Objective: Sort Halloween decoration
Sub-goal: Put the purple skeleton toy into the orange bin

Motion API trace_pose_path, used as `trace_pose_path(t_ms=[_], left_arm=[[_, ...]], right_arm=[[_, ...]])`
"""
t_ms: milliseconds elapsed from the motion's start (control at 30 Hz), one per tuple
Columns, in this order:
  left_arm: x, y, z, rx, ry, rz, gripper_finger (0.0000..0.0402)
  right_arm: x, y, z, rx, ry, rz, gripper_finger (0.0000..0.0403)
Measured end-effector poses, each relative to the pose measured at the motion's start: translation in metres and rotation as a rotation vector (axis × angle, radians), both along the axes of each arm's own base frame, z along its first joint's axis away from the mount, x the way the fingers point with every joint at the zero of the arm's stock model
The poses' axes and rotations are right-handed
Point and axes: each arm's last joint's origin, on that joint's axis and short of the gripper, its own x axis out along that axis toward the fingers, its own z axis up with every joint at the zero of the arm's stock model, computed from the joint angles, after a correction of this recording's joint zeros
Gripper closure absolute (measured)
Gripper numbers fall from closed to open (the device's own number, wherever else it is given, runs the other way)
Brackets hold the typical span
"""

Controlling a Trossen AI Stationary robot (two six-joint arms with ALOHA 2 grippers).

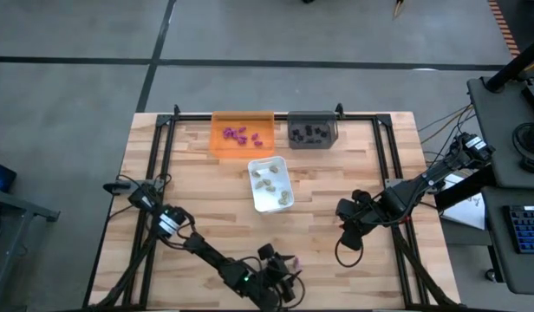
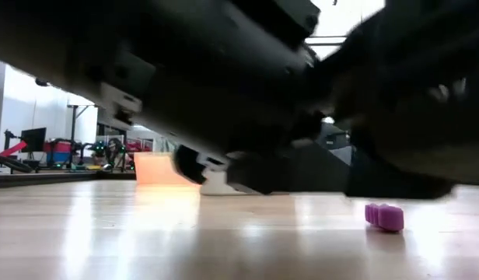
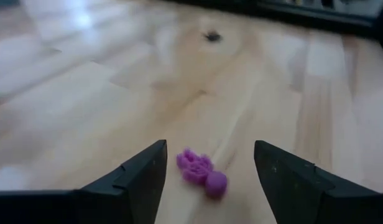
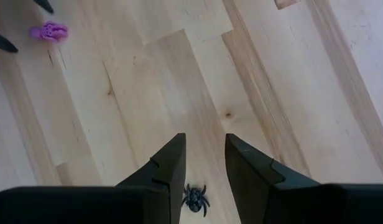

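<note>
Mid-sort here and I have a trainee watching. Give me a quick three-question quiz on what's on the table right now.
1. True or false: the left gripper is open with the loose purple piece lying on the table between its fingers.
2. Which tray holds the pale beige pieces? A) orange tray B) grey tray C) white tray
3. Fill in: the small toy just in front of the right gripper is a black ____.

Key
1. True; the piece is not yet gripped.
2. C; purple ones sit in the orange tray, black ones in the grey.
3. Spider, lying on the wood.
</note>
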Motion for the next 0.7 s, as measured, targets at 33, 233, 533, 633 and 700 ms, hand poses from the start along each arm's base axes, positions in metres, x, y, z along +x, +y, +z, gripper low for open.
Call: trace_pose_path(t_ms=[33, 233, 533, 633, 700], left_arm=[[0.002, 0.002, 0.000, -0.008, 0.018, -0.027, 0.0177], [0.013, 0.018, -0.004, -0.071, 0.124, -0.122, 0.0184], [0.013, 0.022, -0.005, -0.077, 0.139, -0.099, 0.0204], [0.012, 0.023, -0.006, -0.075, 0.144, -0.085, 0.0224], [0.012, 0.023, -0.006, -0.073, 0.144, -0.078, 0.0246]], right_arm=[[0.000, 0.000, 0.000, 0.000, 0.000, 0.000, 0.0303], [0.000, 0.000, 0.000, 0.000, 0.000, 0.000, 0.0303], [0.000, 0.000, 0.000, 0.000, 0.000, 0.000, 0.0303], [0.000, 0.000, 0.000, 0.000, -0.001, 0.000, 0.0303], [0.000, 0.000, 0.000, -0.001, -0.001, 0.000, 0.0303]])
